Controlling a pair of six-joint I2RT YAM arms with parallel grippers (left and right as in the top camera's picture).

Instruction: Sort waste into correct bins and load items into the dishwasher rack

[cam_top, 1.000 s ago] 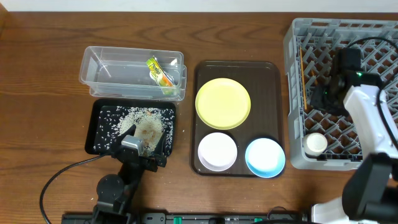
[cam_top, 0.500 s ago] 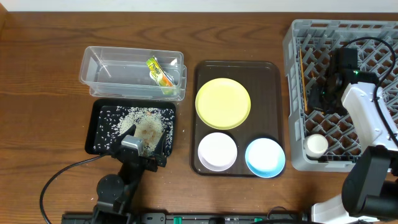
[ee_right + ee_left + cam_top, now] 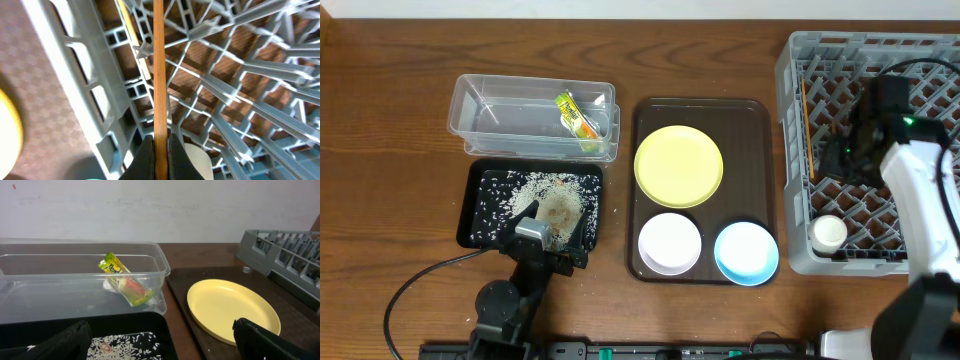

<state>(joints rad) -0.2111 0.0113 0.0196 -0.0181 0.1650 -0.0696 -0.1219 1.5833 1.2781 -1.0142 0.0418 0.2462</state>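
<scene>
The thin wooden chopstick [image 3: 159, 65] runs off the top edge beyond the right gripper's [image 3: 159, 142] jaws, and its lower end is buried between them. Just behind those jaws, the small white cup [image 3: 197, 162] is half hidden and cut by the bottom edge.

The right gripper [image 3: 160, 149] pinches a chopstick [image 3: 159, 70] between its closed fingers, the stick running straight ahead of the tips. The left gripper [image 3: 162, 341] has its fingers spread wide.

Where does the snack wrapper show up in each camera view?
Overhead: snack wrapper upper left of centre, in the clear tub.
Left wrist: wrapper centre-left, in the same tub.
Right wrist: not in it.
Shared landmark: grey dishwasher rack.
</scene>
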